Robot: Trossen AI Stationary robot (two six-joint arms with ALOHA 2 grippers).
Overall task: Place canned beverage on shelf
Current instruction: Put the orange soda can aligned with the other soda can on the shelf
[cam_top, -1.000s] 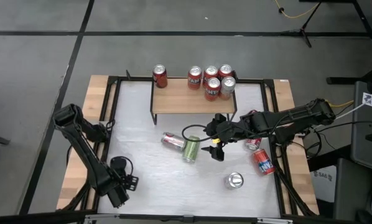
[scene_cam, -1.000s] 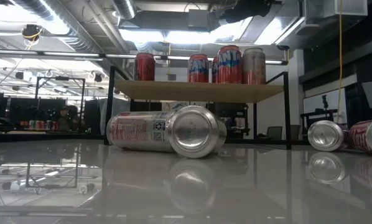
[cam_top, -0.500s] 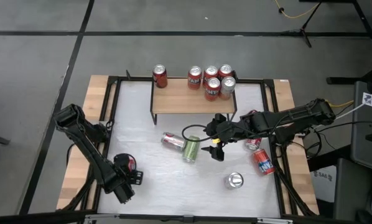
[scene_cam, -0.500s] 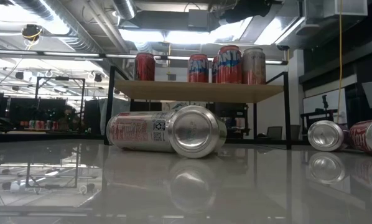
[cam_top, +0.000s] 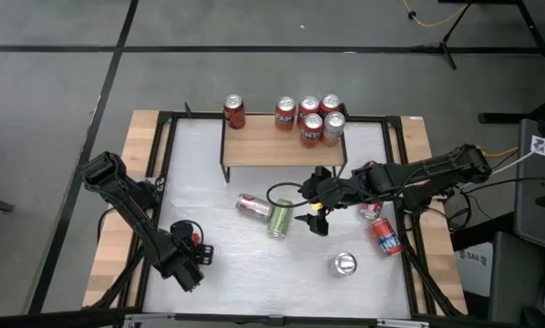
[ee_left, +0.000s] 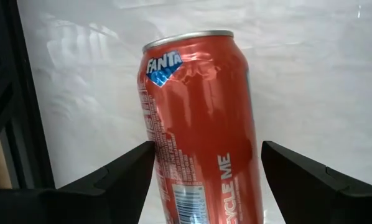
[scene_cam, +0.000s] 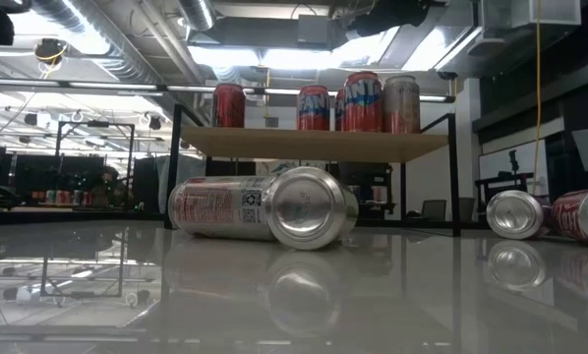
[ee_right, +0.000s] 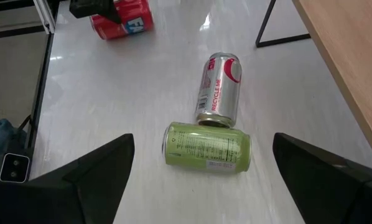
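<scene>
Left claw (cam_top: 192,258) low at near-left of counter (cam_top: 254,264), fingers spread wide either side of red Fanta can (ee_left: 198,124). Can sits between the fingers with slim gaps showing both sides in left wrist view, so not clamped yet by the look of it. Long axis runs up the left wrist view, lid end farthest from wrist. Probably lying on the counter, though upright vs. lying not settled from the wrist view. In high view only a red sliver (cam_top: 196,240) shows past the arm.

Shelf (cam_top: 282,148) at far side of counter, well apart from the left claw, diagonally away toward centre. Six cans already upright on it: one alone at left, five clustered at right; bare plank between and in front.

Right claw (cam_top: 311,202) mid-counter, fingers apart, nothing held, just beside lying green can (cam_top: 280,217) and silver-red can (cam_top: 252,206), which touch at one end.

Right wrist view gives those two cans' layout plus the left claw's red can far off. Low view shows shelf height and standing cans, neither claw. Left arm clearly nearer its can; next likely closing, then lift toward shelf.
</scene>
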